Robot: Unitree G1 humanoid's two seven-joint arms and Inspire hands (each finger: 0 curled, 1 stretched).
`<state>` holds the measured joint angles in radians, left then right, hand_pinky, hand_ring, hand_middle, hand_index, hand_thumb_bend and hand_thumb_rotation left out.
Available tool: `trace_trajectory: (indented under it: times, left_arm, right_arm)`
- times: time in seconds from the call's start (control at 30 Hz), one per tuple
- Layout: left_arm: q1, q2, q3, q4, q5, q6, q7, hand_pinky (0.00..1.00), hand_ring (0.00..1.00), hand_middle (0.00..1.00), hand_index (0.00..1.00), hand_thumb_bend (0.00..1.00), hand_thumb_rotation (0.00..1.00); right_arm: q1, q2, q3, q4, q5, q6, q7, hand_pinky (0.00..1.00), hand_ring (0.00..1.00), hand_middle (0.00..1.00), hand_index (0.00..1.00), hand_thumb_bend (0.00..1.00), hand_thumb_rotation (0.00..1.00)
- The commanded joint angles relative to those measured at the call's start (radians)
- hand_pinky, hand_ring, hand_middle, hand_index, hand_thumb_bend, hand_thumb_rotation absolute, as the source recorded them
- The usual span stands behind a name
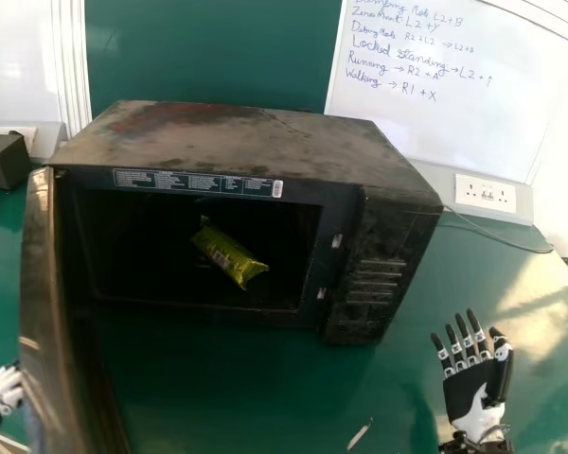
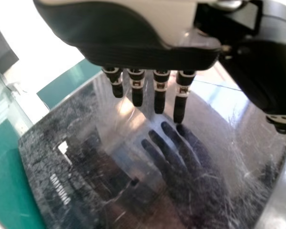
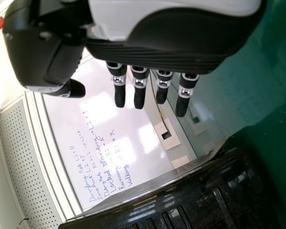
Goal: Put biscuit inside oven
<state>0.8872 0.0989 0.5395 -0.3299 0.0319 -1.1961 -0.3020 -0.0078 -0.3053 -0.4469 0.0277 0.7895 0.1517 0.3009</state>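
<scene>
- Green tabletop under the oven, with a written-on whiteboard and a wall socket behind
- Oven door swung wide open on the left
- Biscuit packet, yellow-green, lying at a slant inside the oven's cavity
- Left hand by the door's outer face, fingers extended, holding nothing; whether they touch it I cannot tell
- Right hand apart from the oven, to its right, spread wide and empty
</scene>
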Motion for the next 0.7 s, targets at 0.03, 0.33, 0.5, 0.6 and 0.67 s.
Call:
trace_trajectory:
  times: [0.03,0.33,0.5,0.6,0.67]
  left_arm:
    - [0.010,0.033,0.007,-0.004,0.029,-0.009,-0.003,1.00,0.99,0.96,0.86,0.82,0.87]
    - [0.016,0.124,-0.006,-0.047,0.046,0.016,-0.012,1.00,0.99,0.96,0.87,0.80,0.88]
    - [0.013,0.171,0.010,-0.098,0.051,0.063,-0.023,1.00,0.98,0.95,0.86,0.81,0.87]
    - [-0.001,0.204,0.018,-0.119,0.049,0.088,-0.029,1.00,0.98,0.96,0.86,0.82,0.86]
    - [-0.010,0.233,0.017,-0.128,0.040,0.109,-0.034,1.00,0.99,0.96,0.86,0.82,0.85]
  right_arm:
    - [-0.009,0.013,-0.009,0.007,-0.012,0.009,0.011,0.82,1.00,0.98,0.95,0.47,0.94]
    - [-0.021,0.020,-0.013,0.016,-0.021,0.011,0.023,0.88,1.00,0.99,0.95,0.50,0.98]
    - [-0.020,0.026,-0.015,0.016,-0.023,0.018,0.022,0.93,1.00,0.99,0.94,0.53,1.00]
    - [-0.017,0.032,-0.014,0.008,-0.025,0.023,0.024,0.96,1.00,0.99,0.93,0.54,1.00]
    - [-0.016,0.031,-0.015,0.009,-0.026,0.024,0.030,0.98,1.00,1.00,0.92,0.56,1.00]
